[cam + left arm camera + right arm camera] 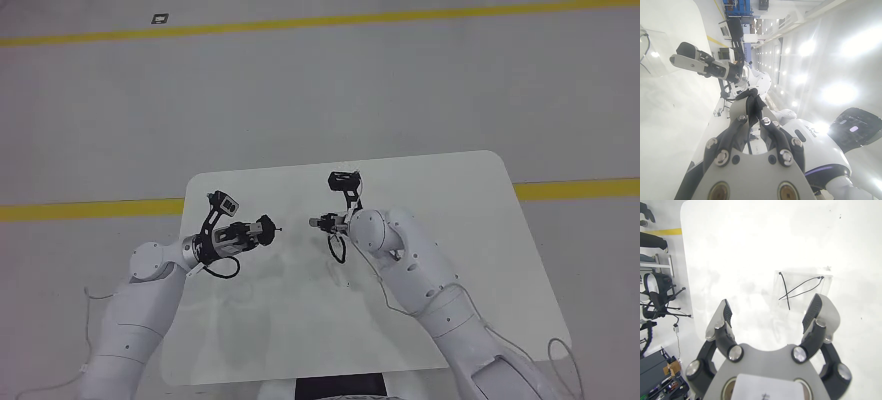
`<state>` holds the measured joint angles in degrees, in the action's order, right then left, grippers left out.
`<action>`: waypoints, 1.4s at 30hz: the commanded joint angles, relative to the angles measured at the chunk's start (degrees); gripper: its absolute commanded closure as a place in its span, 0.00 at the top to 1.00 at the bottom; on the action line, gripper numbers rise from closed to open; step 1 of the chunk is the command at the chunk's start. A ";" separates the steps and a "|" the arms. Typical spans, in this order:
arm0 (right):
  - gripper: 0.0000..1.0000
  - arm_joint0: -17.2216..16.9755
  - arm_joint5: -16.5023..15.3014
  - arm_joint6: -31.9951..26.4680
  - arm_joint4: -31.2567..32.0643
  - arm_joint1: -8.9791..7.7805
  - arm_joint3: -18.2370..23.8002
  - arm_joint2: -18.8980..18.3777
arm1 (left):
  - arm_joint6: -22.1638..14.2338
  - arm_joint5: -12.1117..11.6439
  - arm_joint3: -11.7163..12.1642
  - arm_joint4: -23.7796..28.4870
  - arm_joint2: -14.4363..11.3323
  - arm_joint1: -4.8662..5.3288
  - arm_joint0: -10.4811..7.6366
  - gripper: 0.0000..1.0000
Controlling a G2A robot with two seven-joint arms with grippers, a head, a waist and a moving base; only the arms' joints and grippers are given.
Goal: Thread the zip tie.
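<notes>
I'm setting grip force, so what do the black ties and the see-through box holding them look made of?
The zip ties look like black nylon or similar plastic, matte: thin strips, slightly curved without kinking. The box seems clear rigid plastic, perhaps acrylic, glossy: the table shows through its walls.

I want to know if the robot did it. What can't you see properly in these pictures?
- Left wrist view: fingers of the shut left gripper hide most of the black strand; which end is held is unclear.
- Top view: that strand is too small to make out.
- Right wrist view: zip ties in the clear tray; too small to make out the detail of their heads.
</notes>
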<state>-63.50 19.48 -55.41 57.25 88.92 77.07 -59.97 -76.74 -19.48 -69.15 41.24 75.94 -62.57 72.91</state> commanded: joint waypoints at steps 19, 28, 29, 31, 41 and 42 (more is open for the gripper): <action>0.42 -0.32 0.00 -4.12 14.01 4.96 -5.90 -5.11 | 0.00 0.00 0.00 0.00 0.00 0.00 0.00 0.00; 0.45 -1.09 0.00 -8.75 25.35 8.29 -5.74 -7.75 | 0.00 0.00 0.00 0.00 0.00 0.00 0.00 0.00; 0.45 -1.14 0.00 -9.06 25.95 8.66 -5.73 -8.06 | 0.00 0.00 0.00 0.00 0.00 0.00 0.00 0.00; 0.45 -0.97 0.00 -10.09 28.02 9.44 -6.18 -8.52 | 0.00 0.00 0.00 0.00 0.00 0.00 0.00 0.00; 0.36 0.38 0.00 -11.13 32.70 13.01 -10.44 -10.58 | 0.00 0.00 0.00 0.00 0.00 0.00 0.00 0.00; 0.35 0.74 0.00 -10.73 32.70 13.24 -11.30 -10.84 | 0.00 0.00 0.00 0.00 0.00 0.00 0.00 0.00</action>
<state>-63.07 19.48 -66.48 90.01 101.96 66.56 -70.57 -76.74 -19.48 -69.15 41.24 75.94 -62.57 72.91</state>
